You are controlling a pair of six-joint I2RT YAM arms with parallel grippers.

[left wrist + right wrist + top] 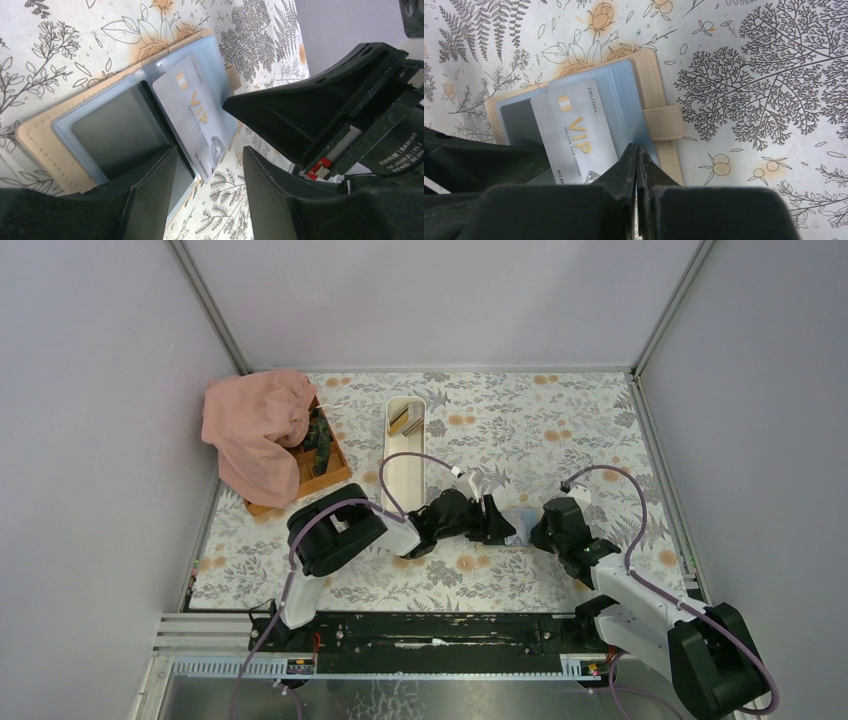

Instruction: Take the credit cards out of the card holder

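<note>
Tan-covered booklet card holder [629, 95], pale blue sleeves, lies open flat on floral tablecloth [749, 75] mid-table, between both arms. Silver VIP credit card [576, 132] sits half out, skewed. Dark grey card [117, 130] seated in its pocket. Left gripper [207, 160]: fingers spread astride silver card's free corner, pinching nothing. Right gripper [637, 150]: fingers pressed together, tip on blue page near strap. I judge cards light, stiff, slick; holder may drag along. I'd pinch exposed short edge.
</note>
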